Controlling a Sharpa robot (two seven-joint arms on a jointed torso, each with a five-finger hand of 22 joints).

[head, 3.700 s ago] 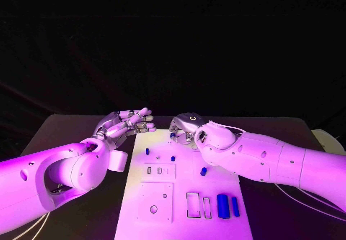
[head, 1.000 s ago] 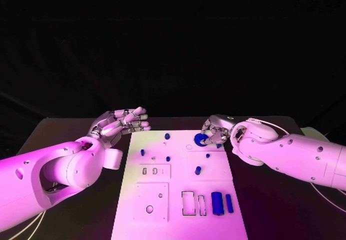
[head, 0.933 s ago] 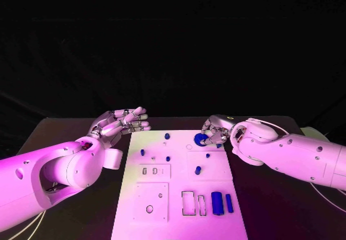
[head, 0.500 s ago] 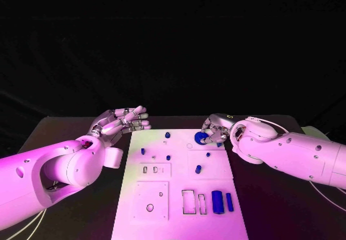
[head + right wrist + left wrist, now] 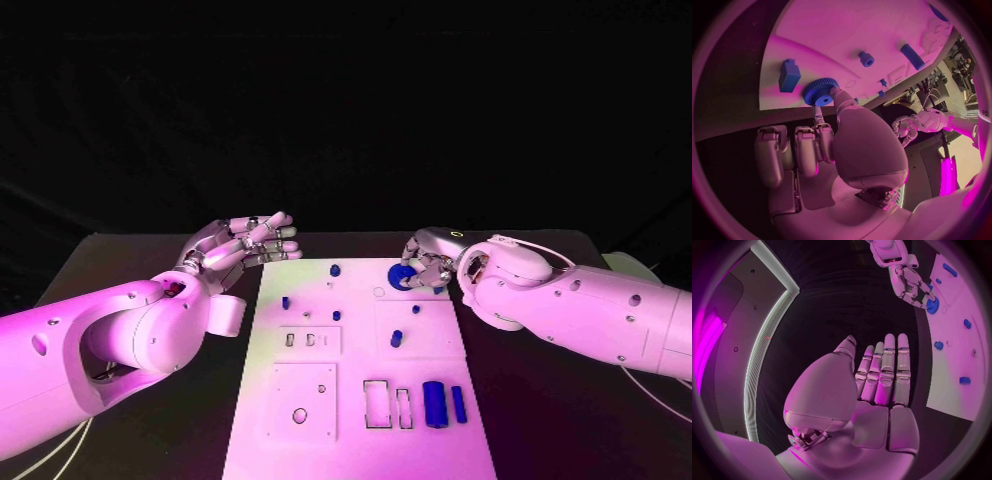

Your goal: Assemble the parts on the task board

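The white task board [image 5: 361, 365] lies along the middle of the table. My right hand [image 5: 433, 262] is at the board's far right corner and pinches a blue toothed gear [image 5: 401, 278] [image 5: 821, 92] between thumb and a finger [image 5: 819, 134], right at the board's edge [image 5: 779, 102]. I cannot tell whether the gear touches the board. My left hand [image 5: 240, 245] [image 5: 879, 382] hovers beside the far left corner, its fingers straight and holding nothing. The left wrist view also catches the right hand [image 5: 907, 280] with the gear [image 5: 932, 305].
Small blue pegs [image 5: 335, 270] [image 5: 284, 302] [image 5: 415, 309] [image 5: 395, 339] stand or lie on the far half of the board. Two blue blocks [image 5: 434, 405] [image 5: 459, 403] sit near the right edge beside two rectangular slots [image 5: 378, 405]. A round hole [image 5: 300, 415] is at near left.
Since the earliest frame my right hand has shifted to the board's far right corner, with the blue gear now showing in its fingers. Over the last second both hands have barely moved.
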